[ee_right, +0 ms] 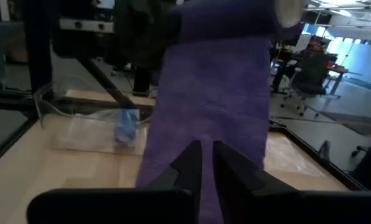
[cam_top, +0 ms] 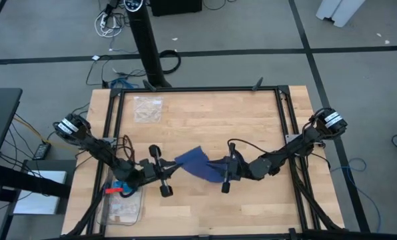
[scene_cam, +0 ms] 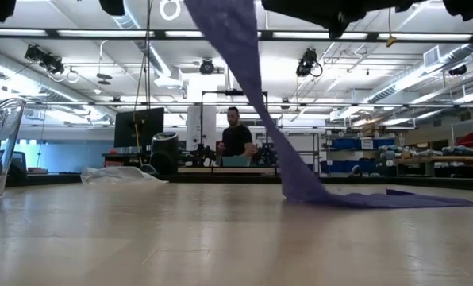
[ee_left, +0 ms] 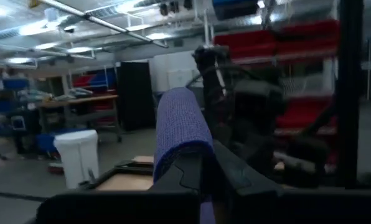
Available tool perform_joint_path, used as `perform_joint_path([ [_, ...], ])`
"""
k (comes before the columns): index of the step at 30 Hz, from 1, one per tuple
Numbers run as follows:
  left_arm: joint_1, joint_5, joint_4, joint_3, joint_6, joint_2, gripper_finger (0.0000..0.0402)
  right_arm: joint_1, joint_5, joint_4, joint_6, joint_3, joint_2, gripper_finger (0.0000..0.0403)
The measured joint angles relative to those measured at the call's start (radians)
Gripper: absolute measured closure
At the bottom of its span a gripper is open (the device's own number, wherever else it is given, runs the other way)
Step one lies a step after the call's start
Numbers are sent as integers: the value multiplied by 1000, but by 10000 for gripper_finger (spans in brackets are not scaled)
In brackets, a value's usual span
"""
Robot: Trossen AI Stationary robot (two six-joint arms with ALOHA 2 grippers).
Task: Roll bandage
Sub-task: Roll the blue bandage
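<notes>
Held by the left arm above the middle of the pale wooden worktop (cam_top: pixel 205 127): dark navy-blue soft fabric bandage (cam_top: pixel 195 163), a flat band drooping from the raised end down to the boards, its far end lying flat there in the low view. Left gripper (cam_top: pixel 168 170) at the band's left end, fingers (ee_left: pixel 192 177) pinching the fabric, which folds over them. Right gripper (cam_top: pixel 220 171) at the band's right end, fingers (ee_right: pixel 188 165) slightly open in front of the hanging cloth. Near the left arm, clear plastic bag (cam_top: pixel 122 208) with a small light-blue item (ee_right: pixel 128 127); another clear bag (cam_top: pixel 148 109) near the far edge. Beyond the worktop, a person (scene_cam: pixel 236 139) at a bench.
</notes>
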Motion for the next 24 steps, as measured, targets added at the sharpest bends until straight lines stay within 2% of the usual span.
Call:
perform_joint_path([
  [4,-1,-17,-96,42,48,-75,385,16,16,-103,14,0,-27,375],
  [12,-1,-72,-550,168,36,-221,385,29,19,-315,101,1,-87,399],
  [19,-13,-174,-953,350,19,-308,385,29,18,-565,244,2,-127,392],
  [24,-14,-220,-1204,455,-24,-321,385,28,-70,-698,351,2,-114,394],
])
